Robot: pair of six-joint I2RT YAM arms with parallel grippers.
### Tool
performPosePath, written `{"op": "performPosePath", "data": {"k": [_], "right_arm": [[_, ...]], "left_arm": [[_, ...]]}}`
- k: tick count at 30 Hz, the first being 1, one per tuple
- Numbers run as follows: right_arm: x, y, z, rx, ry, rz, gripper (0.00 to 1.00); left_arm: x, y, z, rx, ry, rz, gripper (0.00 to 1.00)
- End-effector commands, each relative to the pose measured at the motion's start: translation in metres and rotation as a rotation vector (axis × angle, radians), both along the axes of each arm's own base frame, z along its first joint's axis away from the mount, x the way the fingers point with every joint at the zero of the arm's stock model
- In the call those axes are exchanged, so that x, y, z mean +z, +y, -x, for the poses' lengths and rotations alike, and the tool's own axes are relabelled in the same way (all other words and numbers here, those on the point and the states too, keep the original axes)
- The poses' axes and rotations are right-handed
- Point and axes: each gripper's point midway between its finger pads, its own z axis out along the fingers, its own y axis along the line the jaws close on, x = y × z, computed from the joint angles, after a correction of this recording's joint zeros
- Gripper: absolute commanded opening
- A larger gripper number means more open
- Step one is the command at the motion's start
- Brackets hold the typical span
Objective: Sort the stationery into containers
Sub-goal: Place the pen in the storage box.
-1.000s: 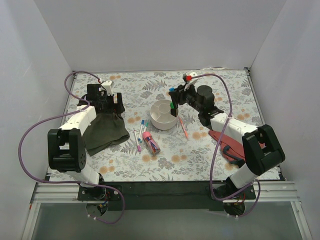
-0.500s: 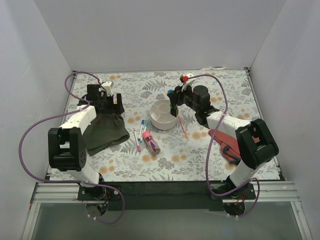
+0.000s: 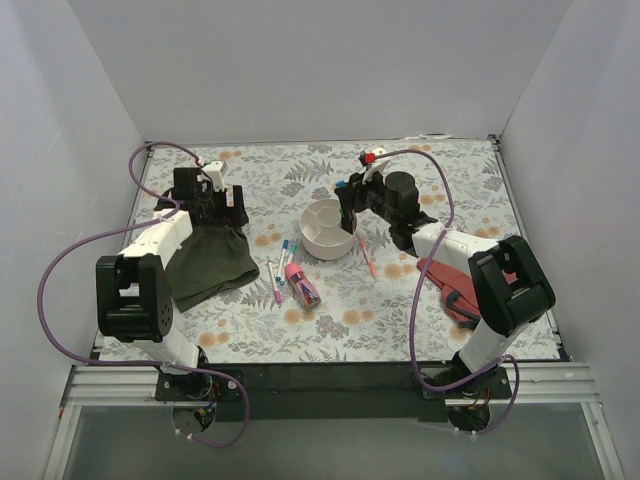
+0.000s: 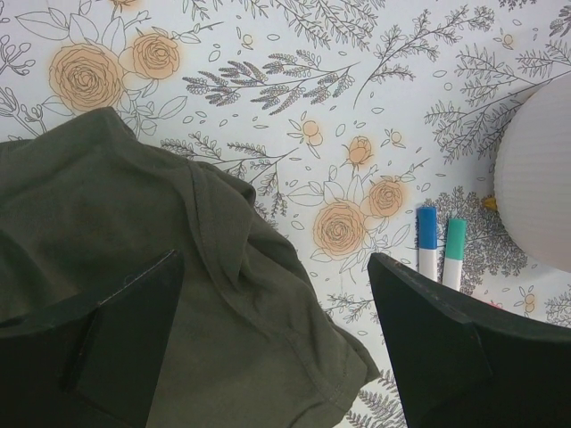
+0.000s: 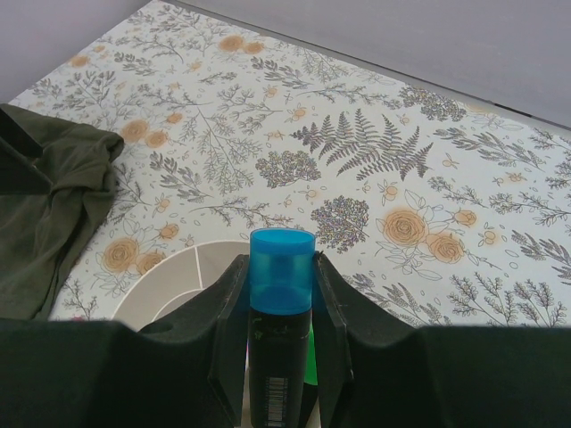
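The off-white divided bowl (image 3: 322, 243) stands mid-table. My right gripper (image 3: 347, 197) hangs over its right rim, shut on a black highlighter (image 5: 279, 357) with a blue cap (image 3: 342, 184), held upright. A green-ended highlighter (image 3: 345, 212) stands in the bowl (image 5: 178, 283) just behind it. An orange-pink pen (image 3: 367, 256) lies right of the bowl. Thin white pens (image 3: 277, 278) and a stubby pink tube (image 3: 302, 285) lie in front of it. My left gripper (image 4: 277, 267) is open above the olive cloth's edge, with a blue-capped pen (image 4: 427, 241) and a teal-capped pen (image 4: 454, 251) just to its right.
An olive cloth (image 3: 210, 262) lies crumpled at the left under my left arm. A red cloth (image 3: 455, 292) lies at the right beside my right arm. White walls enclose the floral table (image 3: 300, 170) on three sides.
My right gripper has shifted slightly left with the blue-capped highlighter, closer over the bowl's right rim. The left arm has not moved.
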Motion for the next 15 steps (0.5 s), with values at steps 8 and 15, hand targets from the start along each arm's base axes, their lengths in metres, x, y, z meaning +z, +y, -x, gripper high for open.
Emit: {"op": "performPosePath", "data": {"k": [8,15], "right_arm": [[0.012,0.0016,-0.0007,0.006,-0.028,-0.014,0.57],[0.0209,0.0022,0.0018,0.017,-0.027,-0.013,0.69]], "left_arm": [[0.0118,0.0037,-0.0092,-0.003,-0.036,-0.012,0.85],[0.0167,0.0019,-0.0137,-0.004,-0.052,0.0,0.85]]}}
